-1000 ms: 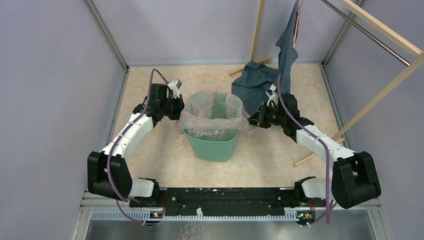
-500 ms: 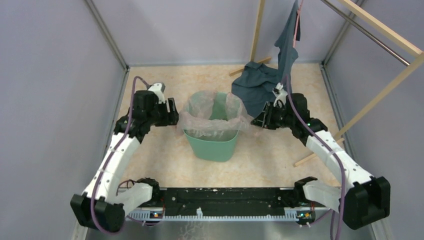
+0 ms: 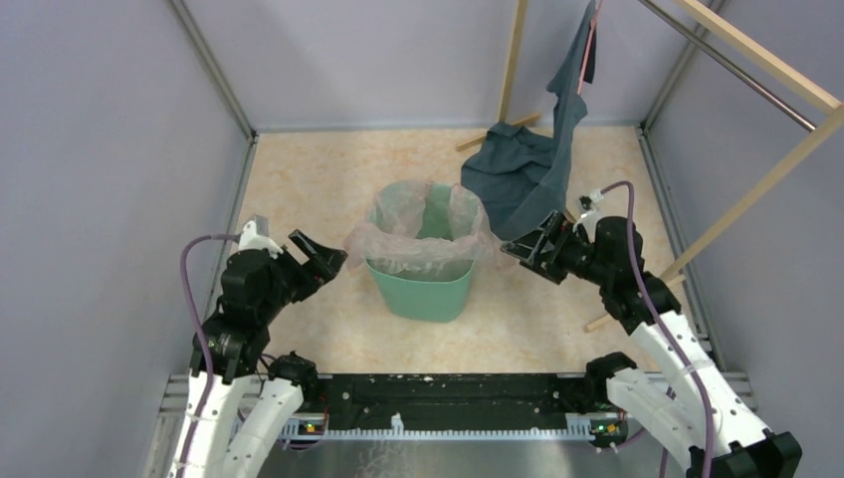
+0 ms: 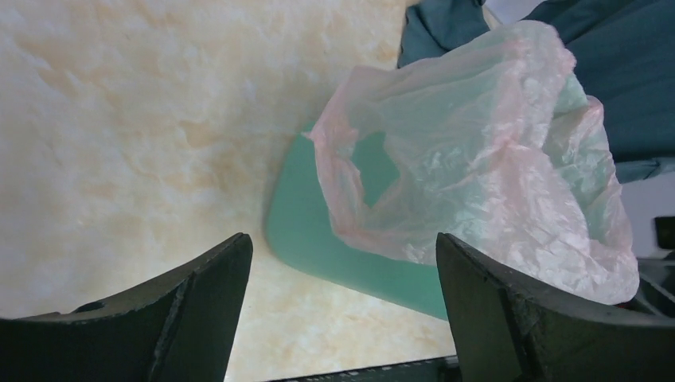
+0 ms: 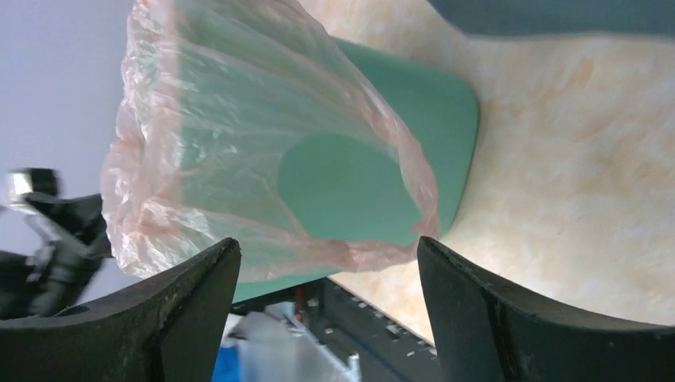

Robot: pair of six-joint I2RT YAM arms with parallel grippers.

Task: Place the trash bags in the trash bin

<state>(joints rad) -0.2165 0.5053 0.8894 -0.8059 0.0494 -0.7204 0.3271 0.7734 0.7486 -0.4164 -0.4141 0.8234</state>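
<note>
Trash bin [image 3: 420, 287], centre of the top view: uniform mint green, unpatterned. Trash bag [image 3: 413, 239] over its rim: translucent pale pink and glossy, the green showing through as a paler tint. Tabletop [image 3: 309, 179]: cream with mottled peach-orange marbling. Garment [image 3: 518, 174], at one o'clock from the bin: plain dark blue-grey. Enclosure walls [image 3: 100, 149]: flat pale lilac. Wooden frame [image 3: 756, 189], at three o'clock: light tan. Left arm [image 3: 244, 294] and right arm [image 3: 607, 254]: black joints, white links, purple cables [image 3: 183, 267]. Left gripper [image 3: 328, 257] at nine o'clock and right gripper [image 3: 520, 249] at three o'clock: matt black fingers.
</note>
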